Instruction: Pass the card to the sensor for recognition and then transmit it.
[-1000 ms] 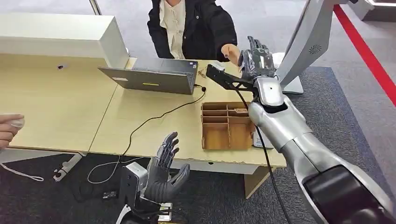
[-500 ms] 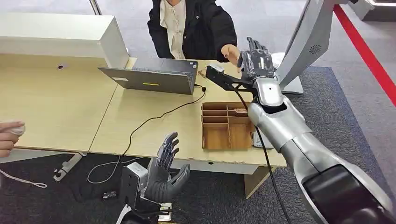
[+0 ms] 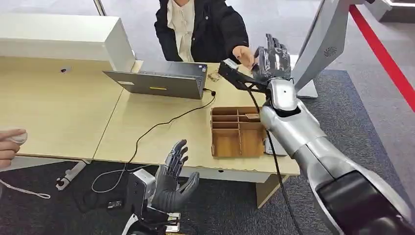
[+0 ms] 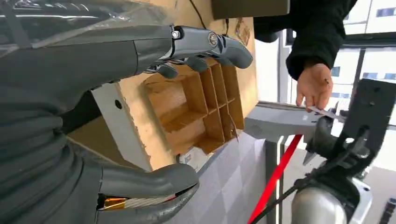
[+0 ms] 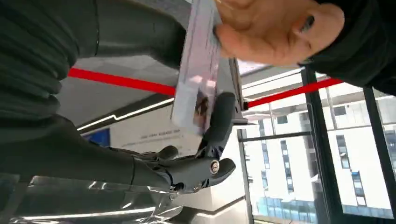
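Left hand [image 3: 172, 177] hangs low before the near table edge, fingers spread and upright, holding nothing; the left wrist view shows the same hand [image 4: 140, 116] open, thumb and fingers well apart. Table [image 3: 63, 117] pale wood, with a black cable [image 3: 161, 125] trailing across it and over the near edge. Wooden tray [image 3: 237, 133] with compartments sits toward the right of the table, just beside the right forearm; one far compartment holds something small, too small to tell what. Laptop [image 3: 156, 81] farther back, lid open. White box [image 3: 58, 41] at the far left. Right arm reaches out over the far right corner, right hand [image 3: 272, 61] raised, fingers up. Card [image 5: 196, 70] stands between the right hand's thumb and fingers [image 5: 219, 116] in the right wrist view, one finger lying against its face; a person's hand [image 5: 271, 32] pinches its other end, so both have hold. From the head view that person's hand [image 3: 243, 55] meets the robot's just beyond the table's far edge. Person in a black jacket [image 3: 215, 27] sits across the table. Grey stand [image 3: 323, 44] rises just right of the raised hand. Another person's hand [image 3: 10, 142] at the left edge.
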`<act>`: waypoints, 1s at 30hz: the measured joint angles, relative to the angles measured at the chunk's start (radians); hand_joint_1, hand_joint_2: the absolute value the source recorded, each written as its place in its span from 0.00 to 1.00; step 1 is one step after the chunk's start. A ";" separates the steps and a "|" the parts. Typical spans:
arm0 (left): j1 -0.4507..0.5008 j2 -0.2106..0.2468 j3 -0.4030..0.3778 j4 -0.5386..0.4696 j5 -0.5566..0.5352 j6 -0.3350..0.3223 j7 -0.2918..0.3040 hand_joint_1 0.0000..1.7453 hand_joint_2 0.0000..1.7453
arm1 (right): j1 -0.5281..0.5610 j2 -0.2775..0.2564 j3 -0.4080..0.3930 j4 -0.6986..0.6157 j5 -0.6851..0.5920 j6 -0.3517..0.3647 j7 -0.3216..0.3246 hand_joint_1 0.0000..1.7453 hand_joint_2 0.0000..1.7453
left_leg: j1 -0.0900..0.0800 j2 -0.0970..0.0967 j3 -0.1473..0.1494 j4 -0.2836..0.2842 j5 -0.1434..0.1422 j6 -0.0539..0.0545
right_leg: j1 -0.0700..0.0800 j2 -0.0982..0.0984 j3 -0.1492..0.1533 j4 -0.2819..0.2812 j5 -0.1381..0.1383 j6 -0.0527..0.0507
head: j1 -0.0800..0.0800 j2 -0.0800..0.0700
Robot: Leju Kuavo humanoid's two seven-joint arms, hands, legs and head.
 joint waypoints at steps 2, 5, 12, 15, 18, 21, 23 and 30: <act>-0.003 0.000 0.000 0.003 0.004 -0.001 -0.001 0.00 1.00 | -0.023 0.010 0.000 0.023 -0.002 -0.010 0.000 0.00 1.00 | 0.000 0.000 0.000 0.000 0.000 0.000 | 0.000 0.000 0.000 0.000 0.000 0.000 | 0.000 0.000; -0.004 0.000 0.000 0.009 0.006 0.000 -0.001 0.00 1.00 | -0.040 0.021 0.000 0.052 -0.007 -0.015 0.000 0.00 1.00 | 0.000 0.000 0.000 0.000 0.000 0.000 | 0.000 0.000 0.000 0.000 0.000 0.000 | 0.000 0.000; -0.004 0.000 0.000 0.011 0.006 0.001 -0.001 0.00 1.00 | -0.052 0.036 0.001 0.089 -0.008 -0.023 -0.001 0.00 1.00 | 0.000 0.000 0.000 0.000 0.000 0.000 | 0.000 0.000 0.000 0.000 0.000 0.000 | 0.000 0.000; -0.006 0.000 0.000 0.017 0.006 0.001 -0.001 0.00 1.00 | -0.061 0.043 0.002 0.111 -0.008 -0.024 -0.001 0.00 1.00 | 0.000 0.000 0.000 0.000 0.000 0.000 | 0.000 0.000 0.000 0.000 0.000 0.000 | 0.000 0.000; -0.006 0.000 0.000 0.018 0.005 0.007 0.003 0.00 1.00 | -0.062 0.045 0.002 0.122 -0.014 -0.031 -0.001 0.00 1.00 | 0.000 0.000 0.000 0.000 0.000 0.000 | 0.000 0.000 0.000 0.000 0.000 0.000 | 0.000 0.000; -0.006 0.001 0.000 0.018 0.003 0.009 0.007 0.00 1.00 | -0.063 0.046 0.002 0.130 -0.024 -0.035 -0.001 0.00 1.00 | 0.000 0.000 0.000 0.000 0.000 0.000 | 0.000 0.000 0.000 0.000 0.000 0.000 | 0.000 0.000; -0.006 0.001 0.000 0.018 0.002 0.010 0.008 0.00 1.00 | -0.063 0.045 0.002 0.133 -0.045 -0.047 -0.011 0.00 1.00 | 0.000 0.000 0.000 0.000 0.000 0.000 | 0.000 0.000 0.000 0.000 0.000 0.000 | 0.000 0.000; -0.003 0.002 0.000 0.017 -0.001 0.034 0.008 0.00 1.00 | -0.062 0.041 0.001 0.136 -0.098 -0.109 -0.082 0.00 1.00 | 0.000 0.000 0.000 0.000 0.000 0.000 | 0.000 0.000 0.000 0.000 0.000 0.000 | 0.000 0.000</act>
